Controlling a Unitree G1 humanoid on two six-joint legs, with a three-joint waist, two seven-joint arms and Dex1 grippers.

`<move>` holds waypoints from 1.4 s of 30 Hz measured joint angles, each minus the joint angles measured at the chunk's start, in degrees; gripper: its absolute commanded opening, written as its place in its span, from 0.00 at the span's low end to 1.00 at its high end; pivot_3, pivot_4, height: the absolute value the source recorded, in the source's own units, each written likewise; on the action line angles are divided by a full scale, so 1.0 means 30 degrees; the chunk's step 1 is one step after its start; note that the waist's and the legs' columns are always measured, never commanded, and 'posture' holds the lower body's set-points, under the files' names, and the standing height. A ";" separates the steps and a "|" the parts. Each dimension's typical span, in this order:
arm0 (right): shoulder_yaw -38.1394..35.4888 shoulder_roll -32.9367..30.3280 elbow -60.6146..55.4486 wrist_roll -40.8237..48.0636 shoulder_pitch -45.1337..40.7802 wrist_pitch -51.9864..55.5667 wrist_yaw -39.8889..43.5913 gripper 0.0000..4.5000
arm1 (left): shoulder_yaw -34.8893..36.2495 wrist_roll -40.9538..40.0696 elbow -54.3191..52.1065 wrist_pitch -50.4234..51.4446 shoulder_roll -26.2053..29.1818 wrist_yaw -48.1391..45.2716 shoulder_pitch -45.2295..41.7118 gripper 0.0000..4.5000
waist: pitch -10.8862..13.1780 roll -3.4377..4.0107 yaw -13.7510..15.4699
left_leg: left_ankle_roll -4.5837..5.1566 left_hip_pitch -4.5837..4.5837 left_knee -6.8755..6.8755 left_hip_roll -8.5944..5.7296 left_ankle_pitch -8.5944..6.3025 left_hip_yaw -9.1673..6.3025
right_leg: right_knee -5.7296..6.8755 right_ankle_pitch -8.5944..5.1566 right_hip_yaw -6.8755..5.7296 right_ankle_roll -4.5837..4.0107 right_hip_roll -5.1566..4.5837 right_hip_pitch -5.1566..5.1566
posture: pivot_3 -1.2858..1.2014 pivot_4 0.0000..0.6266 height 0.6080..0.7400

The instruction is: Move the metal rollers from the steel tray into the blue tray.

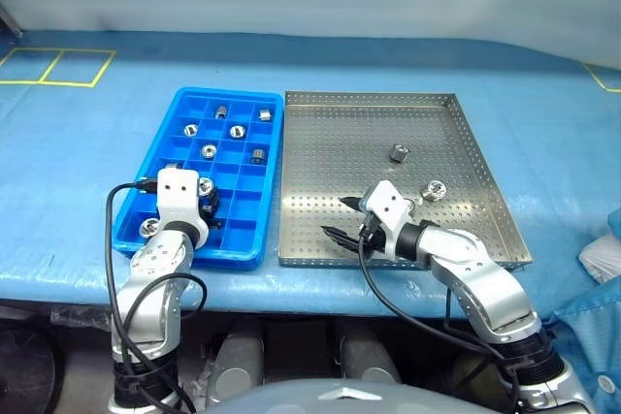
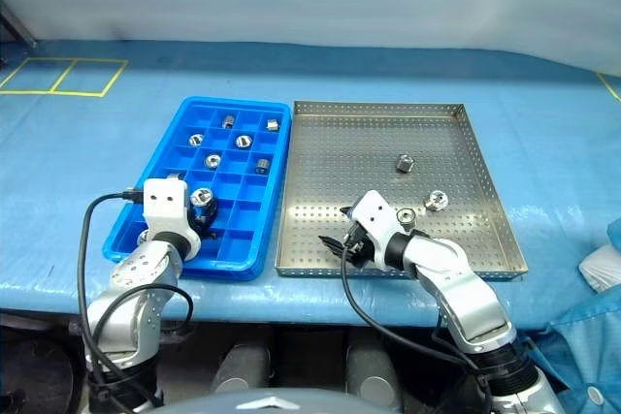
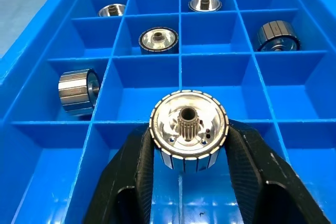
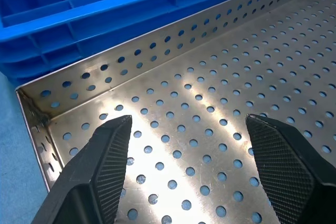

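The left hand (image 3: 181, 182) is clamped on a roller (image 3: 189, 129) above the near compartments of the blue tray (image 1: 173, 109). The right hand (image 4: 189, 161), fingers apart, hovers over the steel tray's (image 1: 320, 257) near-left corner. Three rollers (image 1: 400, 152) lie to its right and upper right.

Your head cameras look down from above on both trays, sharing nearly everything. Your left wrist camera sits close over the blue tray (image 3: 47, 66); your right, over the steel tray (image 4: 210, 129).
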 measured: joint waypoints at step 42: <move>0.0055 0.0139 0.0041 -0.0246 0.0006 -0.0016 -0.0095 0.81 | 0.1144 -0.3822 0.0519 -0.4916 -0.0001 -0.0094 -0.0119 0.94 | 0.0005 -0.0007 0.0567 | -0.0005 -0.0032 0.0001 -0.0009 -0.0003 0.0001 | -0.0023 -0.0001 -0.0003 -0.0002 -0.0011 -0.0020 | 0.59 0.24 1.00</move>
